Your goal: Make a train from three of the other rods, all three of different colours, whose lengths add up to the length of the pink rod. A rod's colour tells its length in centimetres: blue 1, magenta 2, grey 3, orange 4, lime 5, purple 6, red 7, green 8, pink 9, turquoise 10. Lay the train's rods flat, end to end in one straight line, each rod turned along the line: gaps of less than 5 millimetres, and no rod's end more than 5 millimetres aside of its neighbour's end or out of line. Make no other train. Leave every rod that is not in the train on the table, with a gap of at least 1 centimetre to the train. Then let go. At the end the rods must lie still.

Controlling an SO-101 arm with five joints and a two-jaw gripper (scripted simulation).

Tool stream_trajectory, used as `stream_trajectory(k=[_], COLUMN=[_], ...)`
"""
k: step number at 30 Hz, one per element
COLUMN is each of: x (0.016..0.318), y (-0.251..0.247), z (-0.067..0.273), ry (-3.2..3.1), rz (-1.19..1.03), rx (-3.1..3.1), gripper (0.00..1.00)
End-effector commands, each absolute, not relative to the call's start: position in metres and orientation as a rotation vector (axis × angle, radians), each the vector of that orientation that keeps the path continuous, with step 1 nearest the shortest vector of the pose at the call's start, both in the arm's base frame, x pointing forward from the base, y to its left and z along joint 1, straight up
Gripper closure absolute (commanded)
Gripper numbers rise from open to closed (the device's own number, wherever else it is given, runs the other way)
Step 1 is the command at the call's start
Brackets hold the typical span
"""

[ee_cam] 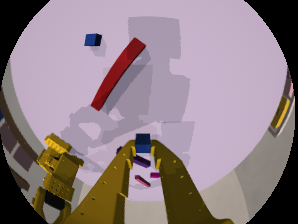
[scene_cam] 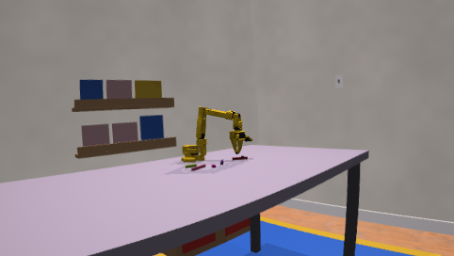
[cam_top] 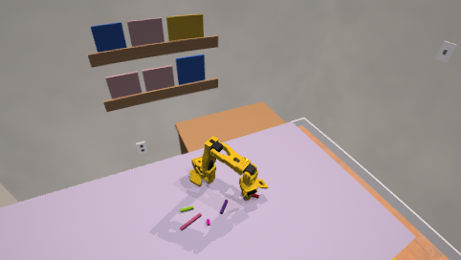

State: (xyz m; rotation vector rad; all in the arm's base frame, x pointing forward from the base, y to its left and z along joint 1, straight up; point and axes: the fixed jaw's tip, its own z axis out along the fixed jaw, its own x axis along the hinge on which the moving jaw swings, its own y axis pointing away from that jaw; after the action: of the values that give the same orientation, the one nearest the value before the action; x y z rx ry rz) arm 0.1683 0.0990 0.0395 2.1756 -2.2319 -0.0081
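Note:
My gripper (cam_top: 249, 193) (scene_cam: 236, 151) (ee_cam: 143, 151) is shut on a small blue rod (ee_cam: 143, 139) and holds it above the table. A red rod (cam_top: 256, 195) (scene_cam: 239, 158) (ee_cam: 120, 72) lies flat just beyond the fingers. A second blue rod (ee_cam: 93, 40) lies on the table to the left of the red one's far end. Nearer the arm's base lie a purple rod (cam_top: 223, 206) (scene_cam: 221, 162), a short magenta rod (cam_top: 208, 222) (scene_cam: 214, 166), the long pink rod (cam_top: 190, 222) (scene_cam: 198, 167) and a lime rod (cam_top: 186, 208) (scene_cam: 190, 166), all apart from each other.
The arm's base (cam_top: 197, 175) (scene_cam: 190, 151) stands at the back of the lilac table top (cam_top: 311, 191). The table's right edge (cam_top: 363, 167) is some way off. Wall shelves (cam_top: 153, 48) hang behind the table.

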Motion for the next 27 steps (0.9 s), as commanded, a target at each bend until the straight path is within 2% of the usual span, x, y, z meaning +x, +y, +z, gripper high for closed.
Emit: stream_trajectory(k=[1, 27], x=[0.1889, 0.1983], y=[0.1150, 0.1230], z=[0.0536, 0.0487], ry=[-2.150, -2.009], rz=[0.039, 0.044], rx=[2.395, 2.513], gripper=[1.00, 1.00])
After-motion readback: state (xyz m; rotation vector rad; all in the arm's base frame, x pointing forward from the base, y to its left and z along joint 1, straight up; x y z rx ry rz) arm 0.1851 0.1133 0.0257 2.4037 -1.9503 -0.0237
